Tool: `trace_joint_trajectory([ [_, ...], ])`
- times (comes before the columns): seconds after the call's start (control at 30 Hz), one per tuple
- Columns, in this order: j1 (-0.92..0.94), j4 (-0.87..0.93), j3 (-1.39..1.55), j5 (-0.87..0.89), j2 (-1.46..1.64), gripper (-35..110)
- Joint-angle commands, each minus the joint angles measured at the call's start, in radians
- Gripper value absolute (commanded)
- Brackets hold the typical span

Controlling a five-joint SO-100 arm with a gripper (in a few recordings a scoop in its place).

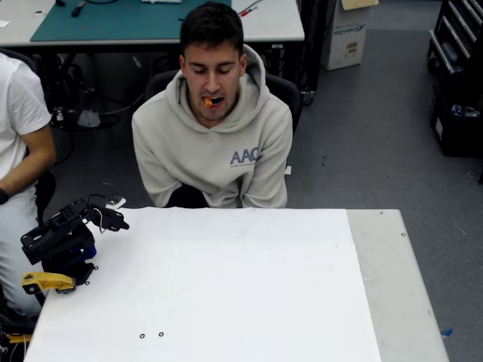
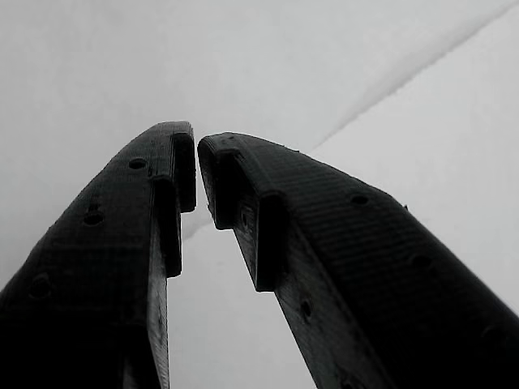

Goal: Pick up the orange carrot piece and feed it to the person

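The white table (image 1: 226,286) takes up most of the overhead view, with a bare grey strip along its right side. Behind its far edge sits the person (image 1: 215,143) in a light beige hoodie with blue "AAC" letters on the chest, leaning slightly toward the table. To the left, at the picture's edge, sits someone in a white t-shirt (image 1: 16,113), one forearm resting down at the side. Behind them both stands a bench with a green mat (image 1: 113,19), and a cardboard box (image 1: 346,34) sits on the floor at the upper right.

The black arm (image 1: 64,241) is folded at the table's left edge, toward the far-left corner, over its yellow base part (image 1: 47,282), well apart from the person. Nothing stands between arm and person but open tabletop.

The gripper (image 2: 197,166) points down at the pale surface in the wrist view; its two black fingers (image 2: 268,211) are nearly together at the tips, a thin gap between them, with nothing in their hold.

The orange carrot piece (image 1: 207,101) is in the person's open mouth, held at the lips. It is too small here to tell its long axis or which way it points.
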Motion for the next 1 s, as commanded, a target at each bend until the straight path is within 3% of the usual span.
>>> trace_joint_trajectory([
  [0.0, -0.003, 0.006, -0.071, -0.02, 0.026, -3],
  [0.97, -0.003, 0.023, -0.072, -0.02, 0.026, -3],
])
